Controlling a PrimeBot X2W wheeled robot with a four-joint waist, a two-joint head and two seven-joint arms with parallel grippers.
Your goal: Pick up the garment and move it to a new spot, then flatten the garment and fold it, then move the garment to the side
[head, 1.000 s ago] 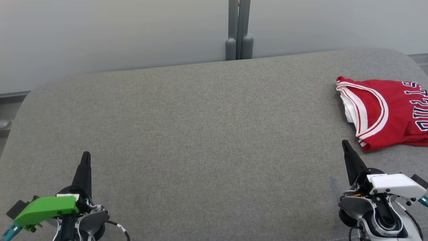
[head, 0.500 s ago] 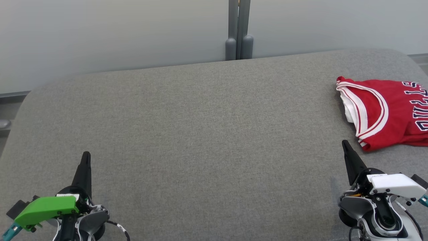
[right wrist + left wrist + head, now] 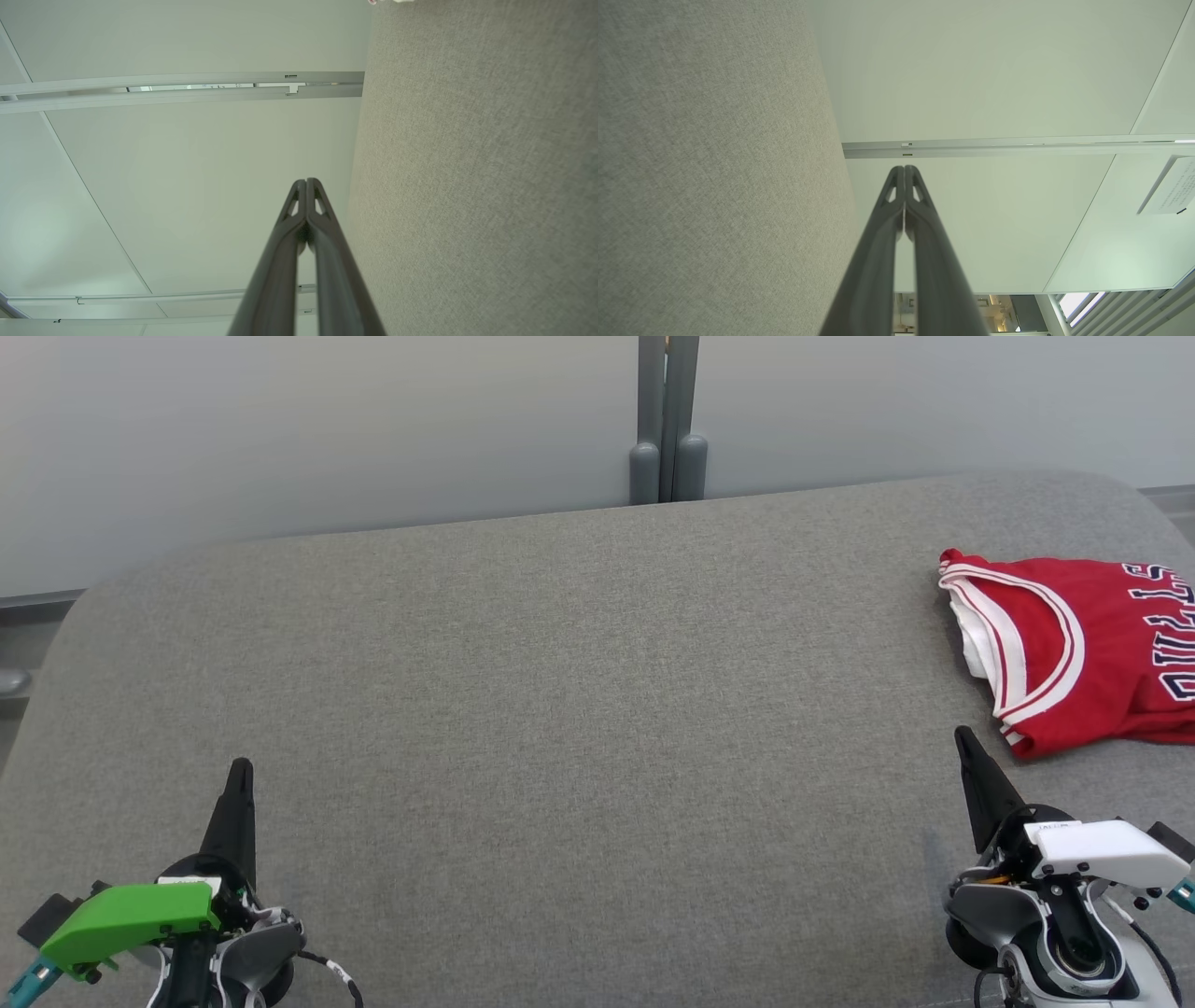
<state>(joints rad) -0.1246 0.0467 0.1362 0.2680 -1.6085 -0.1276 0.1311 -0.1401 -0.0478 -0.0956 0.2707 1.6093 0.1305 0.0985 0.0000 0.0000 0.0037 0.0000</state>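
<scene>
The red garment runs off the head view's right edge, its lettering cut short.

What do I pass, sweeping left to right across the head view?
left gripper, shut → grey post at the wall → red jersey on the grey cushion. The right gripper, shut, overlaps the jersey's span, so it is left unordered.

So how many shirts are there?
1: the red jersey with white trim lies at the right edge of the grey fabric surface, partly out of frame; more could hide beyond.
</scene>
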